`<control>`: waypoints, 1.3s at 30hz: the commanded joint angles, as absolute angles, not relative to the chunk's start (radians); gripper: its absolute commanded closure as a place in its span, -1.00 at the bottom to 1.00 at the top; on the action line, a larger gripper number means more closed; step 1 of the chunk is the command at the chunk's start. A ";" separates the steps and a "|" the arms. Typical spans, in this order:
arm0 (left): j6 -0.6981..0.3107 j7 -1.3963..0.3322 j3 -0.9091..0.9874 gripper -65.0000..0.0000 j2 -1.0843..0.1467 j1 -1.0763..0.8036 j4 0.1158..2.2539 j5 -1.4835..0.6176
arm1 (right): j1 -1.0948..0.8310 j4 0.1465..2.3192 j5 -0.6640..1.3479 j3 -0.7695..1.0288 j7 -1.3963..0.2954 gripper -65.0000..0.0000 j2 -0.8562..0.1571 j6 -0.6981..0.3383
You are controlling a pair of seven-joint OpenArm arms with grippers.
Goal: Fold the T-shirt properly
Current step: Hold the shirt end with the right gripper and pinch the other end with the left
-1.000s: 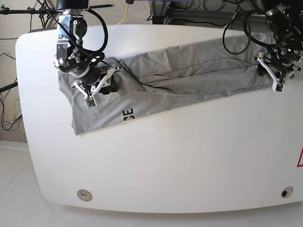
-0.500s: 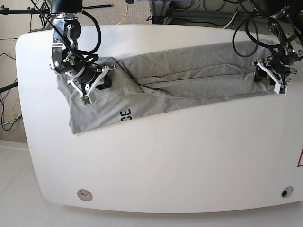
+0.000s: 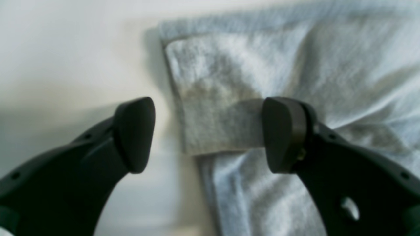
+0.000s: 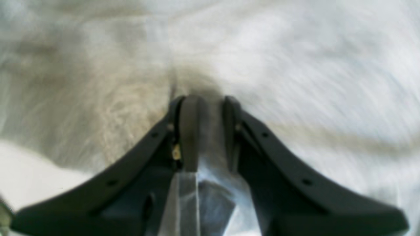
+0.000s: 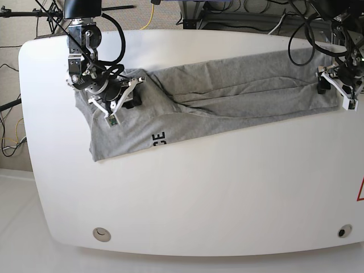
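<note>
The heather-grey T-shirt (image 5: 227, 91) lies stretched in a long band across the white table (image 5: 227, 193), with black lettering (image 5: 158, 137) showing on its lower left edge. My right gripper (image 5: 115, 102) is at the shirt's left end; in the right wrist view it (image 4: 210, 131) is shut with a fold of the grey cloth (image 4: 295, 65) pinched between its jaws. My left gripper (image 5: 343, 91) is at the shirt's right end. In the left wrist view it (image 3: 208, 134) is open, straddling a folded corner of the shirt (image 3: 229, 82), with one fingertip (image 3: 282, 134) over the cloth and the other above the bare table.
Cables and stands run behind the table's far edge (image 5: 199, 31). A round mark (image 5: 101, 233) and a dark round mark (image 5: 341, 231) sit near the front edge. A red triangle sticker (image 5: 360, 190) is at the right edge.
My left arm has moved toward the base view's right, and the shirt's right end and its lettering have shifted that way. My right gripper has moved slightly right with the cloth.
</note>
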State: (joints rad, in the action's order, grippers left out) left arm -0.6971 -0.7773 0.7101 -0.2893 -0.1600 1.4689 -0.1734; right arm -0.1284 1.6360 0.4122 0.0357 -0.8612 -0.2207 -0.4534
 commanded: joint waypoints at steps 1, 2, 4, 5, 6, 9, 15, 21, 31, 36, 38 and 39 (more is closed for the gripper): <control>-0.698 -0.766 0.714 -0.38 -0.310 -0.140 1.507 -0.184 | -0.124 1.656 0.425 0.014 -0.864 0.57 -0.210 -0.472; -0.698 -0.770 0.714 -0.37 -0.309 -0.137 1.513 -0.182 | -0.124 1.657 0.423 0.010 -0.863 0.57 -0.209 -0.474; -0.698 -0.774 0.712 -0.35 -0.308 -0.131 1.522 -0.178 | -0.123 1.658 0.417 0.007 -0.861 0.57 -0.208 -0.477; -0.698 -0.776 0.711 -0.35 -0.307 -0.128 1.527 -0.176 | -0.121 1.657 0.415 0.008 -0.860 0.57 -0.209 -0.476; -0.698 -0.778 0.710 -0.34 -0.306 -0.125 1.531 -0.173 | -0.120 1.657 0.413 0.010 -0.859 0.57 -0.209 -0.475; -0.698 -0.788 0.704 -0.34 -0.315 -0.106 1.529 -0.162 | -0.121 1.670 0.417 0.034 -0.863 0.56 -0.214 -0.453; -0.698 -0.791 0.700 -0.30 -0.309 -0.105 1.564 -0.169 | -0.120 1.677 0.420 0.059 -0.860 0.57 -0.224 -0.431; -0.698 -0.809 0.696 -0.03 -0.302 -0.128 1.640 -0.254 | -0.125 1.693 0.420 0.064 -0.854 0.63 -0.220 -0.405; -0.698 -0.800 0.706 -0.23 -0.259 -0.121 1.603 -0.231 | -0.124 1.690 0.423 0.072 -0.841 0.65 -0.210 -0.402; -0.698 -0.793 0.740 -0.45 -0.251 -0.122 1.585 -0.224 | -0.124 1.683 0.421 0.067 -0.836 0.64 -0.209 -0.411; -0.698 -0.814 0.792 -0.58 -0.262 -0.133 1.579 -0.296 | -0.126 1.676 0.420 0.057 -0.843 0.64 -0.216 -0.408; -0.698 -0.819 0.799 -0.59 -0.266 -0.135 1.572 -0.316 | -0.125 1.676 0.420 0.055 -0.844 0.64 -0.217 -0.408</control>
State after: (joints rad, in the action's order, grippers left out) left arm -0.7010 -0.8272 0.7742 -0.2287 -0.1360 1.5646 -0.2565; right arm -0.1364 1.6661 0.4080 0.0566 -0.8566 -0.2031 -0.4034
